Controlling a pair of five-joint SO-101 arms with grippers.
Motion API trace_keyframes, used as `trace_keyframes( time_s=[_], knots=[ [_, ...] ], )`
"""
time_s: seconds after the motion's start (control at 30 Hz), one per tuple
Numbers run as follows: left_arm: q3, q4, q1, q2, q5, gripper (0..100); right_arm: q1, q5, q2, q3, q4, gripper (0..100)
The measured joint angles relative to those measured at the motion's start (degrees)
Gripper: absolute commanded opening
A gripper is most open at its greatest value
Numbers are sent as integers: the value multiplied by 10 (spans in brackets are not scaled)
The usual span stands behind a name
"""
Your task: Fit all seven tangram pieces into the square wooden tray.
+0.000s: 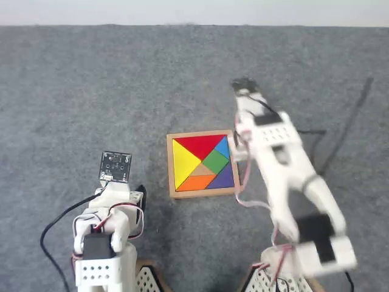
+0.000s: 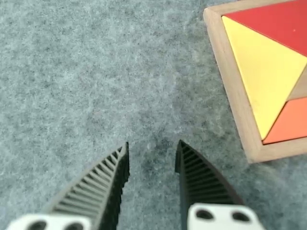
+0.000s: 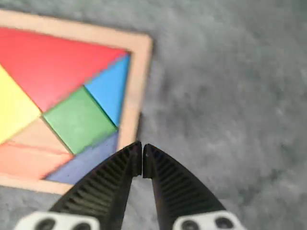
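Square wooden tray [image 1: 169, 167] on fuzzy felt [image 1: 91, 79]; left claw [image 2: 152, 143] agape, right claw [image 3: 142, 146] closed

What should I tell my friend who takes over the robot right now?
Left claw: open, empty, over the carpet beside the tray.
Right claw: shut, empty, by the tray's rim.
Done: red, yellow, green, blue, orange and purple pieces lie flat in the tray.
Left: check the tan triangle in the middle; piece or bare gap, I cannot tell.
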Motion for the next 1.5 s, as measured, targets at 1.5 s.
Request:
trace_keyframes(
  time_s=[1.5],
  knots=[
    [0,0,0,0,0,153,110,55,-1005,679,-70,17]
  ],
)
